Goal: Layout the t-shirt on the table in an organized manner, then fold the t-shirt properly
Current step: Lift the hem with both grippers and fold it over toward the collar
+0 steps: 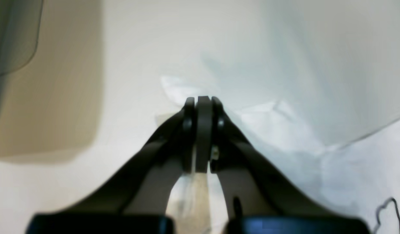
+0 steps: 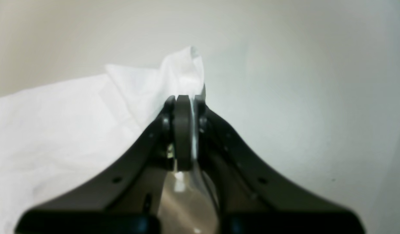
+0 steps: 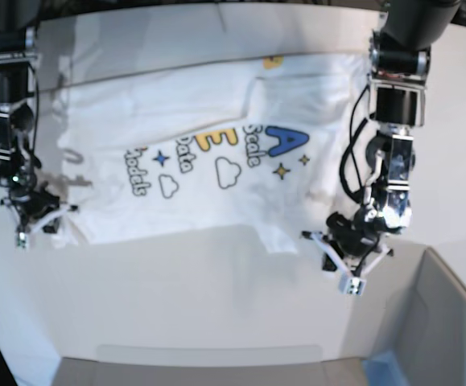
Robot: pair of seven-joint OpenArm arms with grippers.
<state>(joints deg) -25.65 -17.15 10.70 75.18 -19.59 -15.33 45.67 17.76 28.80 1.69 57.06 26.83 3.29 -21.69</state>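
Note:
The white t-shirt [image 3: 216, 209] lies spread on the white table [image 3: 216, 297] with its printed side up and the blue and yellow letters showing. My left gripper [image 3: 333, 241] is at the shirt's near corner on the right of the base view. In the left wrist view that gripper [image 1: 203, 99] is shut, with the t-shirt [image 1: 284, 136] edge bunched at its tips. My right gripper [image 3: 39, 213] is at the shirt's opposite near corner. The right wrist view shows it [image 2: 187, 97] shut on a peak of t-shirt [image 2: 73, 123] cloth sticking out past the tips.
A grey bin [image 3: 426, 322] with a blue corner [image 3: 385, 366] stands at the near right, close beside my left gripper. It shows in the top left corner of the left wrist view. A thin dark cloud outline is printed on the cloth.

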